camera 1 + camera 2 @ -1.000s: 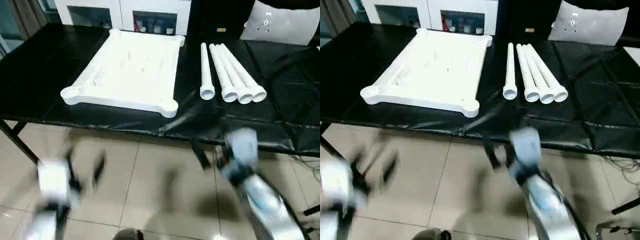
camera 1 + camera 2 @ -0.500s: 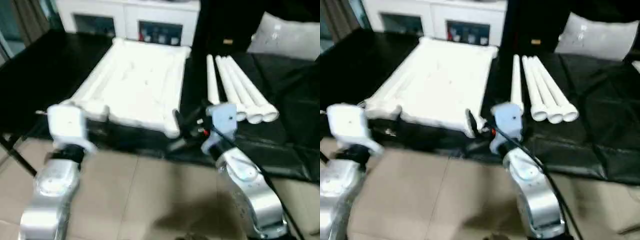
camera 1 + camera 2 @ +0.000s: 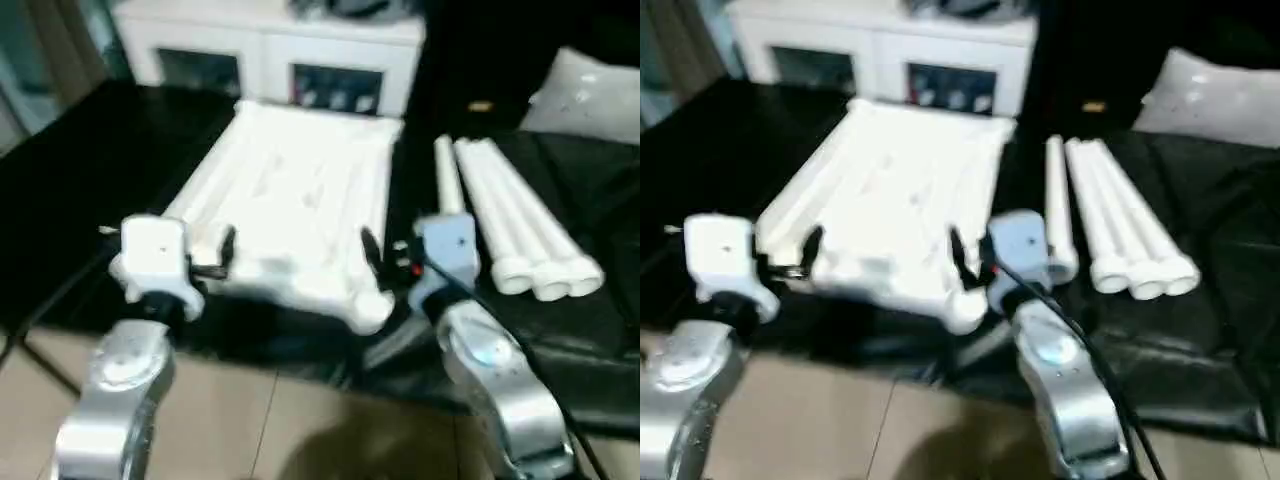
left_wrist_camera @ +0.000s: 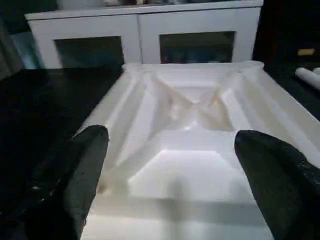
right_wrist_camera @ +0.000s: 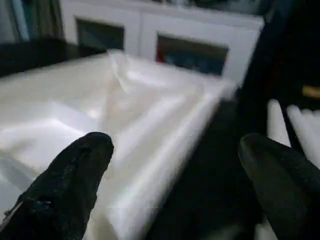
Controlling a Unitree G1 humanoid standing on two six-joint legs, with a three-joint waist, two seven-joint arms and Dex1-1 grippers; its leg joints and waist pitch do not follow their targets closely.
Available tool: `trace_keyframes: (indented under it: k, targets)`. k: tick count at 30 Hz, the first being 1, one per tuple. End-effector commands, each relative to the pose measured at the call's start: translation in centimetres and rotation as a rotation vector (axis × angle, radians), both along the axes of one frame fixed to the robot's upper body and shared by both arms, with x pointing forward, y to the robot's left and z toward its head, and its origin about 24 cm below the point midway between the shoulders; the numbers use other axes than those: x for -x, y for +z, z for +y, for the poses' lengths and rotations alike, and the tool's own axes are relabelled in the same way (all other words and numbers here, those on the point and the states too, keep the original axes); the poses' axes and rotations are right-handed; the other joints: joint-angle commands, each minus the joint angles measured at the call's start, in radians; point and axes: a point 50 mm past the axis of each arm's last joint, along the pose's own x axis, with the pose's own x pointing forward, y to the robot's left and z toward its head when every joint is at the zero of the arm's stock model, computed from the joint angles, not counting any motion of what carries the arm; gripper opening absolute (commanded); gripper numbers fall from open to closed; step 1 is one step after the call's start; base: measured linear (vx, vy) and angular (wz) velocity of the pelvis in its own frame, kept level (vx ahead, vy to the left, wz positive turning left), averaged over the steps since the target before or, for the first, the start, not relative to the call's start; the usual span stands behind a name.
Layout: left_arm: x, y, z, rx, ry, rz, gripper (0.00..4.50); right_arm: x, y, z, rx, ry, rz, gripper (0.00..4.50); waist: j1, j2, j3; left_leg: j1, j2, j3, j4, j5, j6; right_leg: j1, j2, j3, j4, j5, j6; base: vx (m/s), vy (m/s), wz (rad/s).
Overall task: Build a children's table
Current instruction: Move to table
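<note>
While the white plastic square table top (image 3: 295,205) lies ribbed side up on the black mat-covered workbench (image 3: 80,150), both grippers hover at its near edge. Left gripper (image 4: 170,170) and right gripper (image 5: 175,170) are spread wide, holding nothing. Four white tapered tubular legs (image 3: 520,225) lie side by side right of the top.

Both silver forearms raised forward side by side, left gripper (image 4: 170,170) level, black fingers (image 4: 85,170) spread wide apart, right gripper (image 5: 175,175) likewise level, fingers (image 5: 75,175) parted wide, nothing between either pair
</note>
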Motion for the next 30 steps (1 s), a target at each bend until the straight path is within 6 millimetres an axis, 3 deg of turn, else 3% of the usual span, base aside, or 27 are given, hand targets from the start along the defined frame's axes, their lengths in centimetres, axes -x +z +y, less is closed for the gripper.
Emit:
trace_keyframes:
  k: [1,3,4,5,6,7,8,9,10,11,12,13,14,15,16,17,18,19,20,21,22,23,24,25,27,28,30]
  targets:
    - [-0.2,0.4,0.3,-0.016,0.003,-0.014,4.45,0.0,0.2,-0.1,-0.019,-0.019,0.01,4.5,0.036,-0.02,-0.059,-0.096,0.015,-0.027,0.06,0.0,0.071,0.159,-0.189,0.174,-0.179,-0.673,-0.148,0.127,-0.061,-0.08]
    - [-0.2,0.5,0.0,-0.024,-0.012,-0.025,4.45,0.0,0.1,-0.3,-0.017,-0.033,0.022,4.5,0.038,-0.011,-0.042,-0.136,0.024,-0.047,0.054,0.094,0.023,0.162,-0.164,0.147,-0.162,-0.474,-0.199,0.137,-0.019,-0.07]
    - [-0.3,0.5,-0.2,-0.044,-0.023,-0.025,4.45,0.0,0.1,-0.5,-0.028,-0.049,0.034,4.5,0.036,0.015,-0.044,-0.106,0.034,-0.042,0.014,0.164,-0.034,0.123,-0.106,0.14,-0.158,-0.295,-0.262,0.131,-0.008,-0.05]
    - [-0.3,0.4,-0.3,-0.059,-0.02,-0.015,4.45,0.0,0.1,-0.6,-0.042,-0.054,0.036,4.5,0.036,0.03,-0.045,-0.11,0.044,-0.027,-0.067,0.258,-0.095,0.122,-0.021,0.11,-0.134,-0.186,-0.214,0.137,0.042,-0.39]
    - [-0.3,0.2,-0.4,-0.055,-0.038,0.0,4.45,0.0,-0.1,-0.9,-0.047,-0.082,0.052,4.5,0.027,0.069,-0.037,-0.068,0.114,-0.028,-0.136,0.244,-0.15,0.044,0.037,0.072,-0.107,-0.097,-0.075,0.14,0.094,-0.61]
    - [-0.4,0.0,-0.4,-0.055,-0.038,0.013,4.45,0.1,-0.2,-1.1,-0.051,-0.092,0.07,4.5,0.025,0.088,-0.062,-0.017,0.169,-0.05,-0.122,0.257,-0.182,0.005,0.032,0.058,-0.048,-0.048,-0.028,0.14,0.094,-0.61]
    - [-0.4,-0.1,-0.3,-0.052,-0.033,0.023,4.45,0.1,-0.3,-1.2,-0.053,-0.095,0.085,4.5,0.034,0.074,-0.082,0.018,0.18,-0.02,-0.09,0.372,-0.194,-0.017,-0.016,0.075,-0.038,0.113,0.003,0.116,0.094,-0.5]
    - [-0.4,-0.2,-0.3,-0.051,-0.03,0.029,4.45,0.1,-0.4,-1.3,-0.054,-0.095,0.092,4.5,0.035,0.063,-0.094,0.004,0.148,0.005,-0.074,0.451,-0.198,-0.002,-0.017,0.091,-0.032,0.247,0.001,0.098,0.084,-0.53]
    - [-0.5,-0.2,-0.3,-0.034,-0.026,0.027,4.45,0.1,-0.3,-1.4,-0.041,-0.095,0.082,4.5,0.054,0.051,-0.092,-0.02,0.087,0.058,-0.057,0.433,-0.2,0.008,0.001,0.128,-0.032,0.45,-0.003,0.098,0.084,-0.53]
    - [-0.7,0.0,-0.3,-0.038,-0.03,0.005,4.45,0.1,-0.1,-1.5,-0.023,-0.097,0.062,4.5,0.077,0.015,-0.105,-0.114,0.043,0.045,-0.002,0.247,-0.161,0.097,-0.04,0.239,-0.032,0.722,0.012,0.049,0.092,-0.48]
    - [-0.8,0.0,-0.3,-0.078,-0.03,0.006,4.45,0.1,0.1,-1.5,-0.027,-0.096,0.058,4.5,0.098,-0.002,-0.1,-0.152,0.053,-0.015,0.078,-0.006,-0.123,0.094,-0.126,0.332,-0.072,0.82,0.012,0.001,0.101,-0.54]
    - [-0.9,0.1,-0.3,-0.107,-0.026,0.004,4.45,0.0,0.2,-1.5,-0.034,-0.102,0.057,4.5,0.098,0.0,-0.098,-0.162,0.049,-0.039,0.077,-0.023,-0.123,0.098,-0.115,0.331,-0.065,0.825,0.002,0.001,0.101,-0.54]
    - [-1.1,-0.1,-0.3,-0.107,-0.017,0.014,4.45,-0.3,0.3,-1.6,-0.017,-0.125,0.05,4.5,0.086,0.011,-0.081,-0.132,0.035,-0.049,0.008,0.035,-0.17,0.061,-0.001,0.27,-0.063,0.7,0.002,-0.036,0.116,-0.72]
    - [-1.1,-0.1,-0.3,-0.105,-0.015,0.016,4.45,-0.3,0.4,-1.7,-0.013,-0.13,0.049,4.5,0.073,0.036,-0.079,-0.099,0.037,-0.044,-0.055,0.085,-0.221,0.049,0.07,0.227,-0.049,0.573,0.014,-0.086,0.13,-0.6]
    - [-1.1,-0.1,-0.2,-0.062,0.005,0.017,4.45,-0.5,0.4,-1.5,-0.03,-0.118,0.072,4.5,0.045,0.079,-0.061,-0.03,0.14,-0.045,-0.116,0.069,-0.248,-0.052,0.115,0.138,-0.027,0.19,0.045,-0.086,0.13,-0.6]
    - [-1.1,-0.1,-0.2,-0.053,0.008,0.017,4.45,-0.6,0.4,-1.5,-0.03,-0.116,0.075,4.5,0.01,0.101,-0.075,-0.009,0.277,-0.091,-0.182,0.11,-0.243,-0.068,0.053,0.065,0.042,-0.061,0.03,-0.091,0.11,-0.54]
    - [-1.1,-0.1,-0.2,-0.008,0.023,0.022,4.45,-0.8,0.5,-1.3,-0.03,-0.091,0.088,4.5,0.01,0.098,-0.062,-0.059,0.272,-0.135,-0.209,0.126,-0.146,-0.019,0.008,0.019,0.08,-0.085,0.022,-0.08,0.065,-0.25]
    - [-1.1,-0.2,-0.3,-0.004,0.021,0.034,4.45,-0.9,0.6,-1.2,-0.029,-0.07,0.089,4.5,0.009,0.106,-0.069,-0.041,0.263,-0.125,-0.189,0.145,-0.086,-0.036,-0.001,0.009,0.061,-0.077,0.012,-0.08,0.065,-0.25]
    - [-1.0,-0.2,-0.3,-0.002,0.015,0.044,4.45,-1.0,0.7,-1.1,-0.022,-0.055,0.089,4.5,-0.008,0.097,-0.075,-0.027,0.239,-0.115,-0.165,0.187,0.027,-0.028,-0.018,0.004,0.035,-0.046,-0.022,-0.075,0.012,-0.01]
    - [-0.9,-0.3,-0.4,-0.002,0.008,0.048,4.45,-1.1,0.9,-1.1,-0.009,-0.045,0.084,4.5,-0.019,0.081,-0.082,-0.023,0.214,-0.113,-0.146,0.237,0.091,-0.013,-0.035,0.014,0.006,-0.007,-0.037,-0.092,-0.046,-0.11]
    - [-0.9,-0.3,-0.4,-0.002,0.007,0.047,4.45,-1.1,1.0,-1.2,-0.005,-0.045,0.083,4.5,-0.01,0.043,-0.092,-0.064,0.12,-0.05,-0.075,0.308,0.121,0.034,-0.073,0.042,-0.062,0.171,-0.107,-0.092,-0.046,-0.11]
    - [-0.9,-0.3,-0.4,-0.002,0.007,0.047,4.45,-1.1,1.0,-1.2,-0.005,-0.045,0.083,4.5,0.02,0.037,-0.092,-0.114,0.063,-0.003,-0.064,0.273,0.074,0.065,-0.11,0.066,-0.089,0.317,-0.111,-0.12,-0.086,0.05]
    - [-0.6,-0.4,-0.4,0.009,0.003,0.06,4.45,-1.2,1.0,-1.1,0.01,-0.027,0.087,4.5,0.017,0.013,-0.078,-0.105,0.079,-0.004,-0.092,0.136,0.017,0.066,-0.106,0.061,-0.099,0.225,-0.069,-0.109,-0.092,0.07]
    - [-0.4,-0.5,-0.4,0.011,0.0,0.065,4.45,-1.3,1.0,-1.2,0.019,-0.019,0.089,4.5,0.023,0.01,-0.074,-0.1,0.08,0.0,-0.103,0.098,-0.011,0.068,-0.092,0.049,-0.108,0.117,-0.056,-0.109,-0.092,0.07]
    - [-0.1,-0.6,-0.6,0.03,-0.037,0.075,4.45,-1.5,1.1,-1.3,0.037,-0.011,0.092,4.5,0.024,0.026,-0.057,-0.087,0.091,0.001,-0.122,-0.012,-0.066,0.051,-0.079,0.046,-0.129,-0.244,-0.034,-0.1,-0.066,0.0]
    - [0.1,-0.6,-0.8,0.025,-0.064,0.073,4.45,-1.6,1.1,-1.4,0.037,-0.017,0.1,4.5,0.021,0.02,-0.05,-0.076,0.098,0.004,-0.129,-0.087,-0.088,0.035,-0.071,0.046,-0.147,-0.436,-0.021,-0.098,-0.056,0.02]
    - [0.4,-0.4,-1.0,0.007,-0.112,0.06,4.45,-1.8,1.1,-1.6,0.035,-0.018,0.118,4.5,0.02,0.027,-0.051,-0.069,0.111,-0.002,-0.144,-0.144,-0.118,0.026,-0.063,0.046,-0.143,-0.467,-0.016,-0.064,-0.023,0.05]
